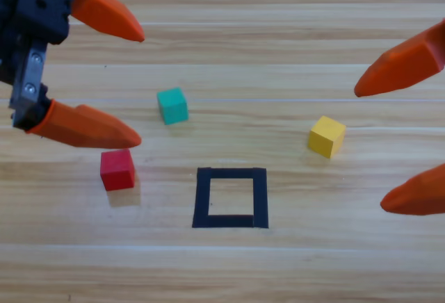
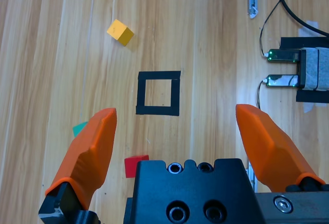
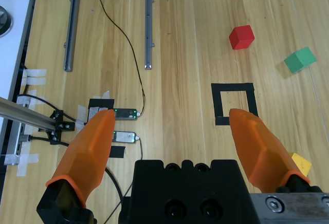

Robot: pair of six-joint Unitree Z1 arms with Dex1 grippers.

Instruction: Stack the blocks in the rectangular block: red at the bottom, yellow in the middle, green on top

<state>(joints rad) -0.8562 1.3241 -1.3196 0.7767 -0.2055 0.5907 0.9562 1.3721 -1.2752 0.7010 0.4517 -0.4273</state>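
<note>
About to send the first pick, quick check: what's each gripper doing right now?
Left gripper: open, holding nothing, above the table near the red cube.
Right gripper: open, holding nothing, near the yellow cube.

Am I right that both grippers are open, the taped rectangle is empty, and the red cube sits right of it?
Not quite: the high view shows the red cube left of the taped rectangle, near the left gripper. The rest holds, including the open right gripper.

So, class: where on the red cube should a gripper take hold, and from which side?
Grip the red cube across two opposite side faces, coming straight down from above. It sits flat, clear of the green cube, so all sides are free. The open left gripper is nearest.
</note>
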